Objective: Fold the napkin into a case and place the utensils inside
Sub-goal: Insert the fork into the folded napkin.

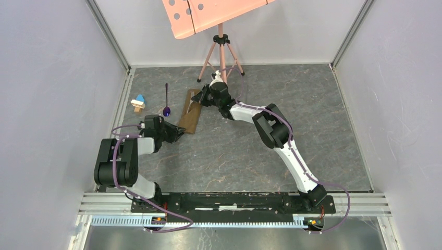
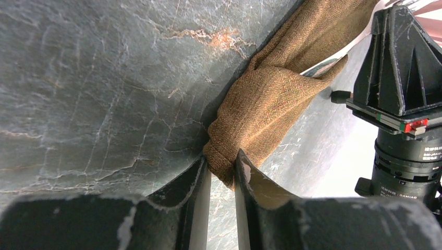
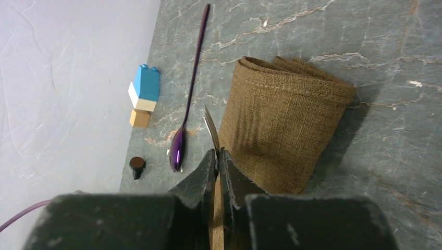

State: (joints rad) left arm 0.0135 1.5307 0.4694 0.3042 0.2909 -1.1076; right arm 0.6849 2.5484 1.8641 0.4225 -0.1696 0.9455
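The olive-brown case (image 1: 188, 115) lies as a narrow layered rectangle left of centre. My left gripper (image 1: 179, 134) is shut on its near corner and holds that end bunched; in the left wrist view the cloth (image 2: 271, 99) is pinched between the fingertips (image 2: 221, 165). My right gripper (image 1: 201, 98) is at the case's far end, shut on the silver fork (image 3: 210, 127). The fork's tines stick out past the fingertips (image 3: 218, 154) along the left edge of the case (image 3: 284, 125). The purple spoon (image 1: 166, 102) lies on the table left of the case and also shows in the right wrist view (image 3: 180, 143).
A blue, white and tan toy block (image 1: 138, 102) sits by the left wall, also in the right wrist view (image 3: 143, 95). A pink tripod stand (image 1: 221, 41) is at the back.
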